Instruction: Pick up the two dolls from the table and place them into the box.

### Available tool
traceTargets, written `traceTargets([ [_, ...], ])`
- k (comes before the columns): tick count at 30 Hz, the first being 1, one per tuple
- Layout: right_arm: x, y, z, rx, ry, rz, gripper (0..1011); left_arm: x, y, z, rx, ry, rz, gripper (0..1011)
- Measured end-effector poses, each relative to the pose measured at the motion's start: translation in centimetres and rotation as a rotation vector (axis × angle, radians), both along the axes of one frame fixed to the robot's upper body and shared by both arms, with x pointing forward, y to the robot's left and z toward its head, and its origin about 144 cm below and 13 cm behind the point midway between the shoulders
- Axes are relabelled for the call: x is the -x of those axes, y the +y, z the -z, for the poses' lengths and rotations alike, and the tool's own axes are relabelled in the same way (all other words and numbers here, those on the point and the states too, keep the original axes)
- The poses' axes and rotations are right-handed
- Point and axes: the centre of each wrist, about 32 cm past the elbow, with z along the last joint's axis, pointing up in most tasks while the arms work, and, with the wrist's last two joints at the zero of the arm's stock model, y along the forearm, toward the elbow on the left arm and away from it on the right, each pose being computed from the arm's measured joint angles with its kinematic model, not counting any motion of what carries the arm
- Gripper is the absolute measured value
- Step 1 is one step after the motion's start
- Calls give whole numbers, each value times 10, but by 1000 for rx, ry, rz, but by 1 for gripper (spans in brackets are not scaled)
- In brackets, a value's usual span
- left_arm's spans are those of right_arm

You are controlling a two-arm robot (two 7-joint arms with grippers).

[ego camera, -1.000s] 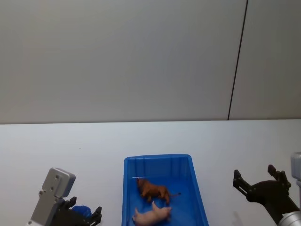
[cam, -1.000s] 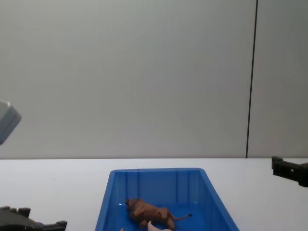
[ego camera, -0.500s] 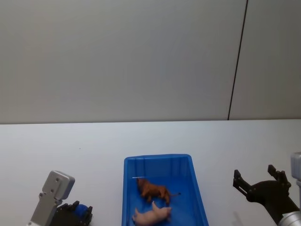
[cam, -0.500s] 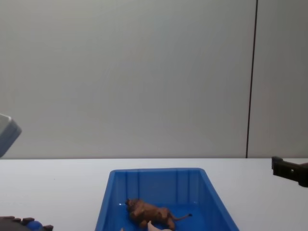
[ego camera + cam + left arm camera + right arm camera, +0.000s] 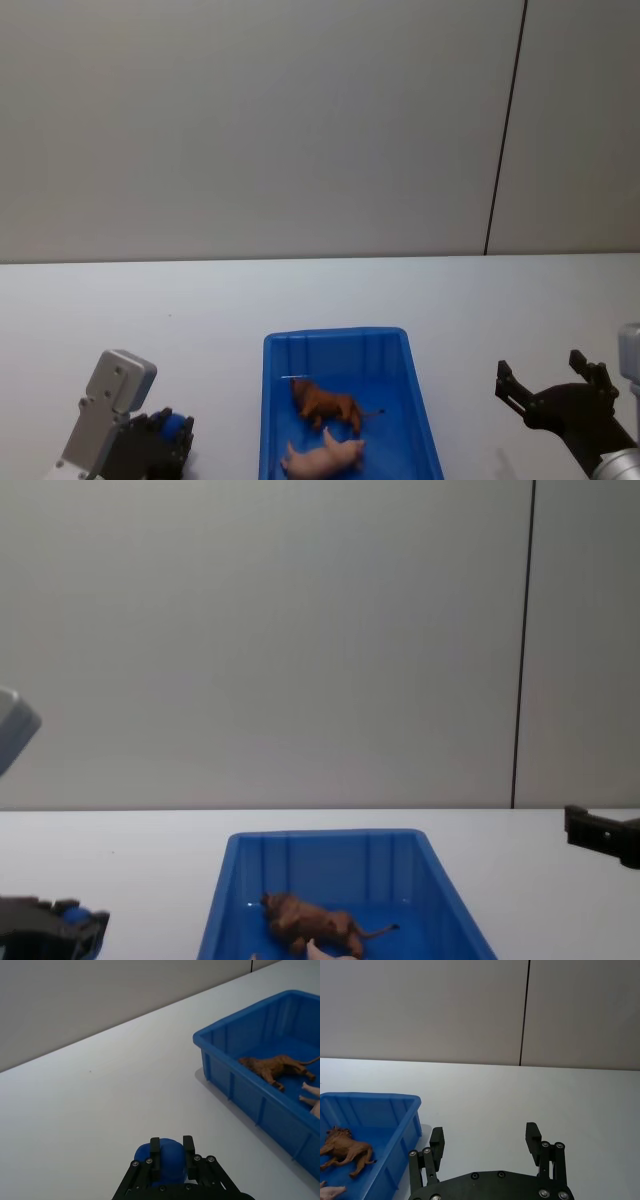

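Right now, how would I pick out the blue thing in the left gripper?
Start at the big blue box in the middle of the white table. Look to its left, where the left gripper is shut on a small round blue doll. Unlike the lion and pig, it is outside the box.

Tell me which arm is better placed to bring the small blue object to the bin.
Left: the left gripper is shut on the blue object beside the blue bin; the right gripper is open and empty.
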Motion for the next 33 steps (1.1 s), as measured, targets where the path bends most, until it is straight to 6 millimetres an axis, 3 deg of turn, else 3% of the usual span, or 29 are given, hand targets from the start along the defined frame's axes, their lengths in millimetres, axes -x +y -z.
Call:
traceTargets([
  [19,0,0,0,0,0,0,1001,-5,-10,-35,63,-165,147,168],
  [33,0,0,0,0,0,0,1001,-18,-34,-55,156,-243,347,111],
])
